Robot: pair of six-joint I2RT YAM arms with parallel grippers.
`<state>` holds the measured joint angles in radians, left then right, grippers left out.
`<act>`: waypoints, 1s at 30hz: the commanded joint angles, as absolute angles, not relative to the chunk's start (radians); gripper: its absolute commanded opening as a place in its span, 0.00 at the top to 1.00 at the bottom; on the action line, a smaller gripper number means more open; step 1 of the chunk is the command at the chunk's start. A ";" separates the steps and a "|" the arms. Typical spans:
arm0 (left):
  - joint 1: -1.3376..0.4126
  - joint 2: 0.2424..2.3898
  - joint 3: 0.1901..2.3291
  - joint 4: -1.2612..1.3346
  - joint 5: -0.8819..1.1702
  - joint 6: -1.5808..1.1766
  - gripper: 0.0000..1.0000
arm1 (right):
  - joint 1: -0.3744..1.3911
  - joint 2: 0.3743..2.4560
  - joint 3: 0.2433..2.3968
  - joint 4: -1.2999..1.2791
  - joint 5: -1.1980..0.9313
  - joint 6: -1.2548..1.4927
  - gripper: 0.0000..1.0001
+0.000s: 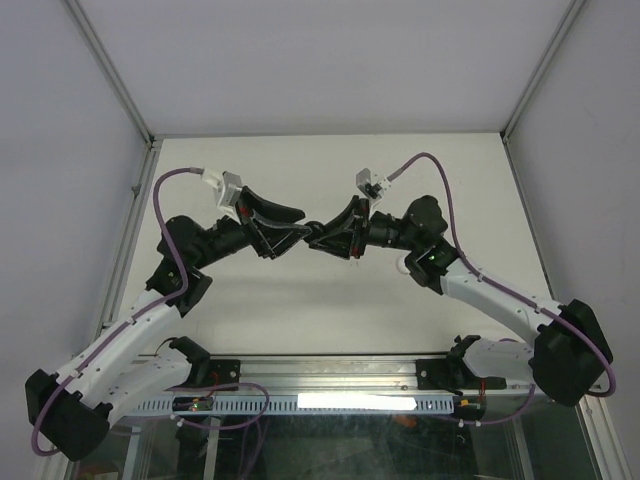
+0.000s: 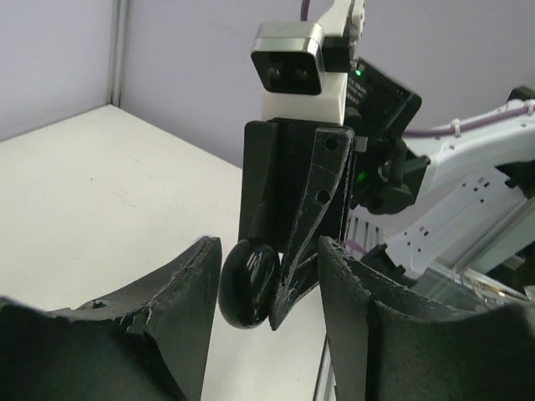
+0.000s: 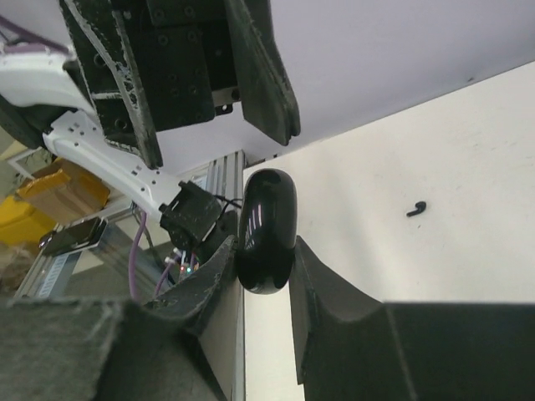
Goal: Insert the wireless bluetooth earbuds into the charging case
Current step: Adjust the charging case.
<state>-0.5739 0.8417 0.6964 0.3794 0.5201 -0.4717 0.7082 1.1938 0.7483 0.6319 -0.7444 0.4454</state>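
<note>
The right gripper [image 3: 263, 251] is clamped narrowly on the glossy black charging case [image 3: 266, 221], holding it on edge in the air above the middle of the table [image 1: 300, 330]. The left gripper [image 2: 269, 244] faces it tip to tip with its jaws apart on either side of the case, holding nothing. One small black earbud [image 3: 415, 209] lies on the bare tabletop well apart from the case, and the overhead view does not pick it out. No other earbud can be made out, and no open lid shows on the case. The main risk, as I judge it, is the hold itself: the case is smooth and rounded and is pinched only across its lower part, so a nudge from a left pad [image 2: 180, 301], which sits just beside it, could twist it in the grip or squeeze it out onto the table. A second risk is the two sets of fingers knocking together, since they nearly interleave here. A third is losing track of the tiny earbud, which a careless sweep would flick away. Room is good towards the far side and on both flanks, where the table runs bare to the enclosure walls. The near side is crowded by the arm bases and the aluminium rail [image 1: 330, 365], so any set-down looks better made farther out.
</note>
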 commanded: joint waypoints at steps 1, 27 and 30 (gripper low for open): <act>-0.546 0.880 0.775 0.259 0.672 -0.381 0.50 | 0.701 1.162 0.830 0.506 -0.863 0.354 1.00; -0.520 0.907 0.711 0.427 0.759 -0.549 1.00 | 0.700 1.146 0.772 0.673 -0.843 0.398 0.61; -0.520 0.890 0.685 0.463 0.707 -0.578 1.00 | 0.702 1.146 0.744 0.743 -0.820 0.436 0.60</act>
